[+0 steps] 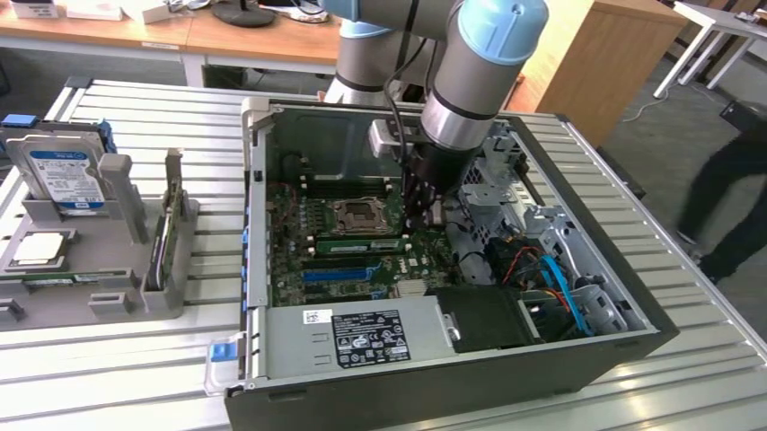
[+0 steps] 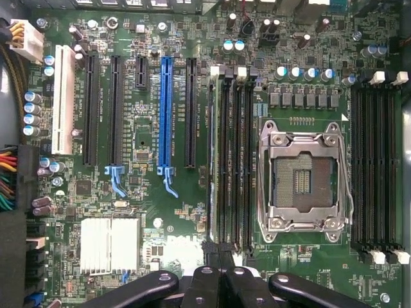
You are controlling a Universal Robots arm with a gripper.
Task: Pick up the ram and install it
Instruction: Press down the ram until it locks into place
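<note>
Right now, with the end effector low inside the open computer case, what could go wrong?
1. The black end effector, shut, hangs close over the narrow black memory slots; a slanted descent could strain their white latches.
2. The uncovered silver processor socket lies beside those slots; a sideways drift might damage its exposed contacts.

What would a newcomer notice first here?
The robot arm reaching down into the open PC case, its shut gripper just over the motherboard beside the empty CPU socket. A green RAM stick sits in a slot beside that socket. At the exterior view's left, a grey rack holds a hard drive.
</note>
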